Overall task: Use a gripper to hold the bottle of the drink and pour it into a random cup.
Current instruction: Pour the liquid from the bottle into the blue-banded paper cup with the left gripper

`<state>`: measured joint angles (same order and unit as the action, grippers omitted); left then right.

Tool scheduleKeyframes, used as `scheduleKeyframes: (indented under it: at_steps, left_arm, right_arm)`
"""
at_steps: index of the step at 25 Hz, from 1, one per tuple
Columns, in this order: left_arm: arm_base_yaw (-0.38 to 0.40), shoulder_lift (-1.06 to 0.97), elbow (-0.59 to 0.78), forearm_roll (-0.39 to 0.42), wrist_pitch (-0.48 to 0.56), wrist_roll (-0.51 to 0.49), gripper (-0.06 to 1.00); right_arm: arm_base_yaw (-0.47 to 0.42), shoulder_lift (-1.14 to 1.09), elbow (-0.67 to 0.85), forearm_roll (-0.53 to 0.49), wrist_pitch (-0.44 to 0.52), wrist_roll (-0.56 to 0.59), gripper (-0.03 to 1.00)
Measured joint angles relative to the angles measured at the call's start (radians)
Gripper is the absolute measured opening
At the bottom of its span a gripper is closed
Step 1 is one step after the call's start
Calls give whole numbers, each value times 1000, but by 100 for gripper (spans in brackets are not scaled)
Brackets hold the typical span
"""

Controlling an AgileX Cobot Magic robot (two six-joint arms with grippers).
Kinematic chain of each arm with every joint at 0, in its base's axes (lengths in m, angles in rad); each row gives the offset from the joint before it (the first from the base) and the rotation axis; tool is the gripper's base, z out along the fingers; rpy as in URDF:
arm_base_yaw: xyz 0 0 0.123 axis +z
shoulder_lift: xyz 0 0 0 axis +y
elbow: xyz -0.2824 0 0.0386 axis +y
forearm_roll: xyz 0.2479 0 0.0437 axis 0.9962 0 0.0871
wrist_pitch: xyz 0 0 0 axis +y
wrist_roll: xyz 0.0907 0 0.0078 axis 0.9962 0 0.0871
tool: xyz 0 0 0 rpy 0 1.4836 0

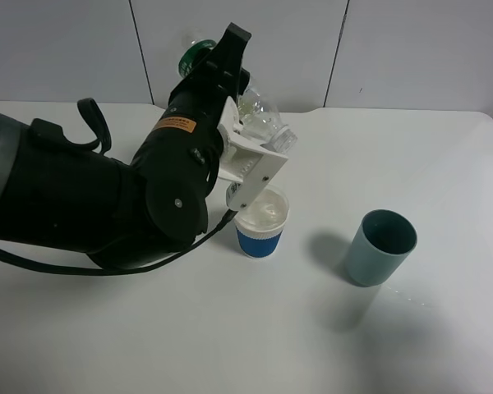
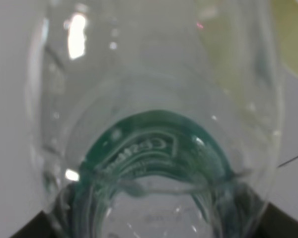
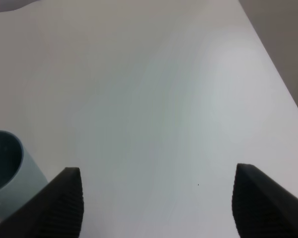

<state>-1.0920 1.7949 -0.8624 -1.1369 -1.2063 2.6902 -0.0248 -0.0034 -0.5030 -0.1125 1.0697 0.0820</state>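
My left gripper [image 1: 259, 144], black on the bulky black arm, is shut on the bottle [image 1: 267, 115]. It holds the clear bottle tilted in the air, its mouth end slanting down toward the cup [image 1: 261, 220]. That cup is white with a blue band and stands just below the gripper, with clear liquid inside. In the left wrist view the bottle [image 2: 154, 124] fills the picture, its green label close to the jaws. My right gripper [image 3: 156, 203] is open over bare table with nothing between its dark fingers; the exterior high view does not show it.
A teal cup [image 1: 380, 246] stands to the right of the white cup; in the right wrist view this teal cup [image 3: 5, 168] sits beside one finger. The white table [image 1: 411, 164] ends at a grey wall behind. The black arm hides the table's left part.
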Motion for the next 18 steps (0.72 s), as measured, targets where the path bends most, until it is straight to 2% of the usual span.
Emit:
scheduleKeyframes:
  at_steps: [18]
  left_arm:
    - [23, -7, 0, 97, 0, 0, 51]
  right_arm:
    - [0, 0, 0, 0, 0, 0, 63]
